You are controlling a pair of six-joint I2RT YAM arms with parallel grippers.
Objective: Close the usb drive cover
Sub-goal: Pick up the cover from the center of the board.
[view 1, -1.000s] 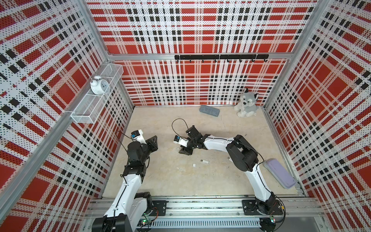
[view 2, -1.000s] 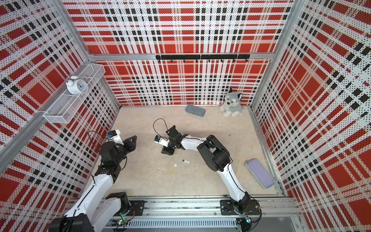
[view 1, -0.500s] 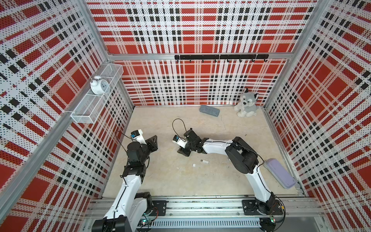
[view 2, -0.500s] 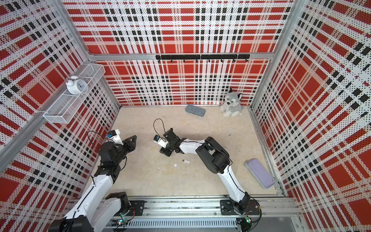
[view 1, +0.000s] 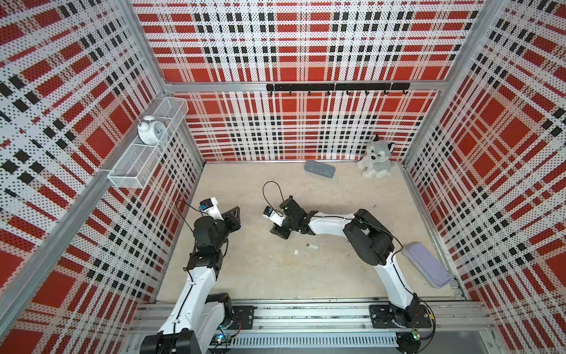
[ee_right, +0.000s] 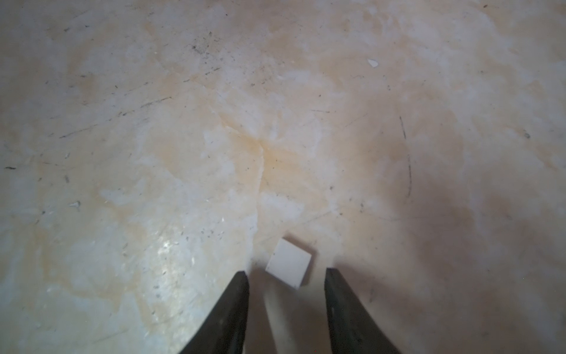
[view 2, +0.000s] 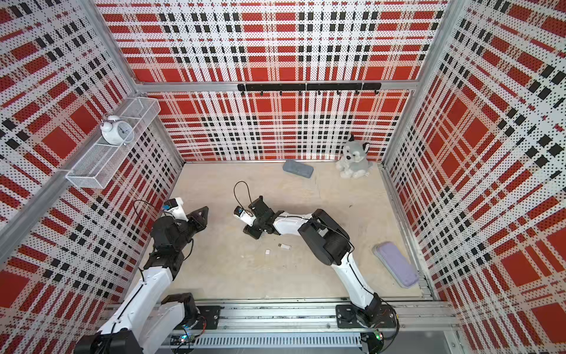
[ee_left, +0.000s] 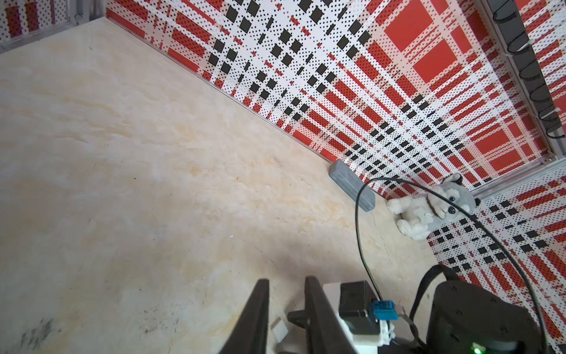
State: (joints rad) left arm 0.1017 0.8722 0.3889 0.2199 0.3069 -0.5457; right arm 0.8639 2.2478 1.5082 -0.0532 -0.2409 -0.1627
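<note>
Both top views hang high above the front edge of the bench [view 1: 275, 282], looking steeply down over its whole surface and the enclosing walls [view 1: 306, 128]. The left wrist camera sits low near the left edge, facing the far right corner. It shares the plush toy [ee_left: 413, 220] and grey case [ee_left: 352, 187] with them. The right wrist camera looks closely down at mid-bench, sharing the small white cap [ee_right: 288, 263].

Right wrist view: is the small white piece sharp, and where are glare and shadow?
Right wrist view: the white piece is fairly sharp, the gripper fingers blurred; glare on the table, a broad shadow over part of it. Both top views: evenly lit.
</note>
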